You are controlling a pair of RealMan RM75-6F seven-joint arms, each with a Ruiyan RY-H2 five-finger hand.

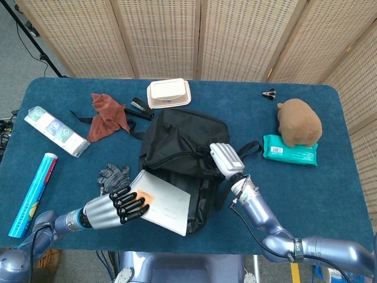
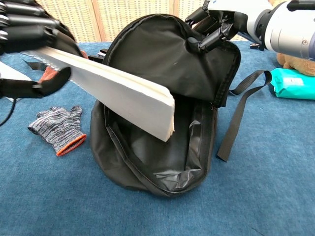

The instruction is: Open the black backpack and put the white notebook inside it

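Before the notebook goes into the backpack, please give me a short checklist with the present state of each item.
1. Black backpack mouth open: ok.
2. Right robot hand holds the flap up: ok.
3. Left robot hand grips the white notebook: ok.
4. Notebook's leading corner over the opening: ok.
5. Notebook fully inside: not ok.
6. Grey glove away from the opening: ok.
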